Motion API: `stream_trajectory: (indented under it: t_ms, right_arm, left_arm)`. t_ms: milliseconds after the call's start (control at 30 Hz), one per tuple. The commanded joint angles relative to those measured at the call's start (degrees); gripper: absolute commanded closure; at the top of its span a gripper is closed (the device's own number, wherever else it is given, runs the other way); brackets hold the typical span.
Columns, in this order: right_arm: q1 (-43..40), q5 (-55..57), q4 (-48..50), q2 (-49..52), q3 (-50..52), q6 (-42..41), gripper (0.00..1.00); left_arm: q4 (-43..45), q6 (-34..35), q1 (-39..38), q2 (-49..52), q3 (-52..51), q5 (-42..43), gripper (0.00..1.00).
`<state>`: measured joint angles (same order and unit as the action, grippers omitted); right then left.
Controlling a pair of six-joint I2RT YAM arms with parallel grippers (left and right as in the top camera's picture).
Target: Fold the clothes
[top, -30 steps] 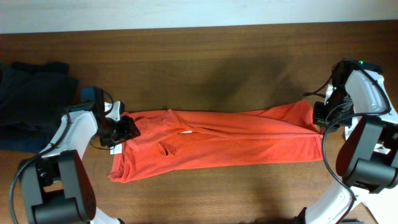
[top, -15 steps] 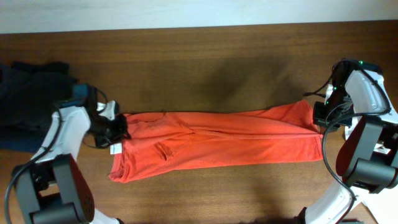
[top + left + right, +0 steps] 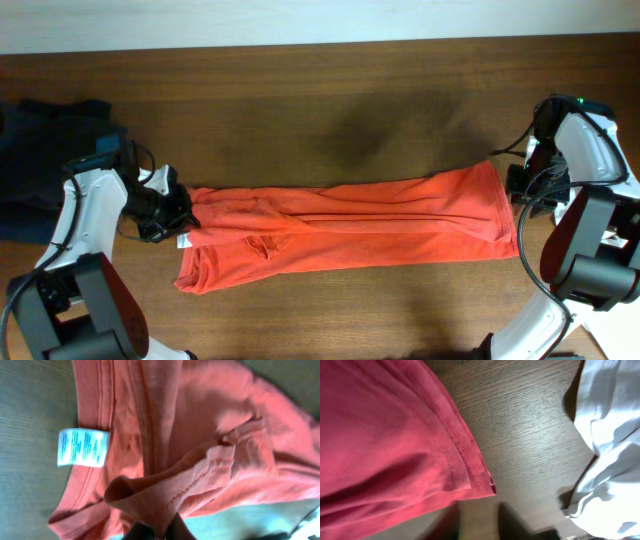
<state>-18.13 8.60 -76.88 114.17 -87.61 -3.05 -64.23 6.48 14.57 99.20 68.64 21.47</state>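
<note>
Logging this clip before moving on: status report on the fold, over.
Left gripper shut on T-shirt fold near white tag. Right gripper open, beside the hem, holding nothing. T-shirt lies as a long band. Dark clothes far left, apart.

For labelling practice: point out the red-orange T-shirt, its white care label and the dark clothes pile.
red-orange T-shirt (image 3: 380, 225), overhead view, mid body.
white care label (image 3: 82, 447), left wrist view, label centre.
dark clothes pile (image 3: 50, 150), overhead view, pile's middle.

Soft even light; T-shirt (image 3: 200, 420) blurred in wrist views, faint shadow on table (image 3: 370, 95).
</note>
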Motion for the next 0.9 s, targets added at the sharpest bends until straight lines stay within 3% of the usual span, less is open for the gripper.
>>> stream_trajectory:
  t_ms: [0,67,167,267,333,500,633,733,867]
  right_arm:
    - [-0.3,1.1,0.0,-0.4,0.3,-0.4,0.60]
    - [-0.3,1.1,0.1,-0.4,0.3,-0.4,0.56]
    - [-0.4,-0.7,0.2,-0.4,0.3,0.8,0.55]
    - [-0.3,-7.5,0.2,-0.4,0.3,4.6,0.47]
    - [-0.3,-9.0,-0.5,-0.4,0.3,4.5,0.46]
    - [-0.3,-12.7,-2.4,-0.4,1.1,4.5,0.36]
    - [-0.3,-12.7,-1.7,-0.4,2.3,4.5,0.36]
    - [-0.3,-12.7,-0.7,-0.4,3.1,4.5,0.34]
    - [-0.3,-12.7,-0.6,-0.4,3.1,4.5,0.34]
  left_arm:
    - [-4.5,-0.3,0.0,-1.1,0.8,-4.0,0.78]
    - [-5.8,-0.3,0.1,-1.1,0.8,-8.7,0.78]
    - [-4.9,-0.3,0.0,-1.1,0.8,-8.9,0.77]
    - [-3.7,-0.3,0.0,-1.1,0.8,-8.9,0.58]
    - [-3.3,-0.3,0.0,-1.1,0.8,-8.9,0.52]
    - [0.6,-2.3,0.0,-0.3,-0.3,-3.5,0.49]
    - [5.1,-3.5,0.0,0.1,-3.8,0.9,0.46]
    - [6.1,-3.5,0.0,0.2,-5.2,2.4,0.39]
    - [8.2,-3.5,0.0,0.2,-8.2,2.4,0.41]
